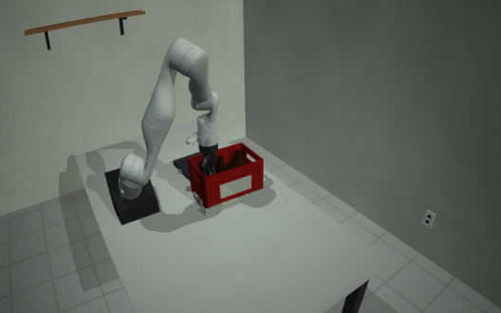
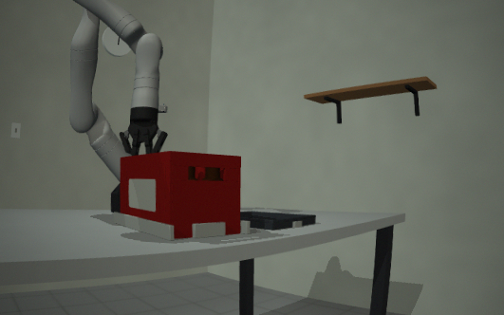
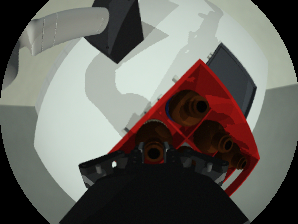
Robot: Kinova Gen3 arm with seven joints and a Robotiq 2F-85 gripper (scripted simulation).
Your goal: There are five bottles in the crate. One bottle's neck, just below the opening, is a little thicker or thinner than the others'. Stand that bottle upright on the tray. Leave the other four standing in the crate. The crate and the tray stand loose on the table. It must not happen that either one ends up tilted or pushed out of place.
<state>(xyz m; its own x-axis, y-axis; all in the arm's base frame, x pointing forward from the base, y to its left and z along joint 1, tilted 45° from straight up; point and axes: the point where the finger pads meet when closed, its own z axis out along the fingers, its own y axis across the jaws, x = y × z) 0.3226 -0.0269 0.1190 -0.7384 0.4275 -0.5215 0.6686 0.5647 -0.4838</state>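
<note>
The red crate stands on the table. My gripper points down into it and is shut on the neck of a brown bottle at the crate's near corner in the wrist view. That bottle stands upright in its compartment. Three other brown bottles show in the wrist view: one beside the held one, one further right, and one at the right edge. A fifth bottle is hidden. The dark tray lies beside the crate, with no bottle visible on it.
The crate's walls and dividers stand close around the bottles. Small pale blocks sit along the crate's foot. The arm's black base stands on the table. A wooden shelf hangs on the wall.
</note>
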